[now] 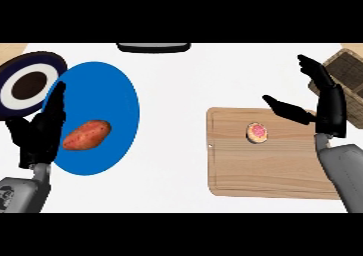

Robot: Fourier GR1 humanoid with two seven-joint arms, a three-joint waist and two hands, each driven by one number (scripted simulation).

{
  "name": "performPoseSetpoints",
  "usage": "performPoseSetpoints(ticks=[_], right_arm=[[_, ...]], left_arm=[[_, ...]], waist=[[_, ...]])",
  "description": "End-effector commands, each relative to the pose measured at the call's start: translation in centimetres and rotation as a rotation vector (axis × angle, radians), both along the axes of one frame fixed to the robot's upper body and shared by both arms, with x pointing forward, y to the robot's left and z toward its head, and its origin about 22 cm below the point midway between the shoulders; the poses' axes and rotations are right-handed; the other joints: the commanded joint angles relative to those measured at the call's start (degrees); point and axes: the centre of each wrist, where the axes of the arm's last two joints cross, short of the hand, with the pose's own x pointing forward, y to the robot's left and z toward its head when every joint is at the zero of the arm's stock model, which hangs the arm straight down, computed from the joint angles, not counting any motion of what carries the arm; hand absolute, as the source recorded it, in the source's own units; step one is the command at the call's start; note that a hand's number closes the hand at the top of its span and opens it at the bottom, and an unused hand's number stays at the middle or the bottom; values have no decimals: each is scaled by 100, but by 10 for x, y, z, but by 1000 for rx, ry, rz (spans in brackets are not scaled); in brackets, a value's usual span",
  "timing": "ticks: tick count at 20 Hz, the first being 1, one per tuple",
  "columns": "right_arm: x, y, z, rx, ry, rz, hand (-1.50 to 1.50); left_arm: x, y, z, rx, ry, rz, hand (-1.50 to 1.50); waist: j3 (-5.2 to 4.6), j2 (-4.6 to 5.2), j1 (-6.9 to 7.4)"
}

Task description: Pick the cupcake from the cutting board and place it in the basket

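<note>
A small cupcake with pink topping sits on the wooden cutting board, toward its upper middle. My right hand hovers over the board's right edge, fingers straight and thumb spread toward the cupcake, a short gap to its right; it holds nothing. A woven basket shows at the right edge, partly behind that hand. My left hand rests open at the left, fingers up, over the rim of a blue plate.
The blue plate carries a sweet potato. A dark plate with a white ring lies at the far left. A dark object sits at the counter's back edge.
</note>
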Motion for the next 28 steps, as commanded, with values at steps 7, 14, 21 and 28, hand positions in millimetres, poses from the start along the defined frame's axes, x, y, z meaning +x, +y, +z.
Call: performPoseSetpoints(ticks=[7, 14, 21, 28], right_arm=[[-2, -35, 63, -426, 554, -34, -150], [-23, -14, 127, -468, 802, 155, -150], [-29, -21, 137, -351, 804, 145, -150], [-43, -6, 88, -285, 719, 148, -150]], left_arm=[[0, 16, 3, -7, 13, 24, 0], [1, 10, -2, 13, 14, 15, 0], [13, -11, 9, 1, -16, -9, 0], [3, 15, 20, -7, 2, -11, 0]], waist=[[-37, -72, -103], [2, -29, -129], [15, 14, 0], [16, 13, 18]])
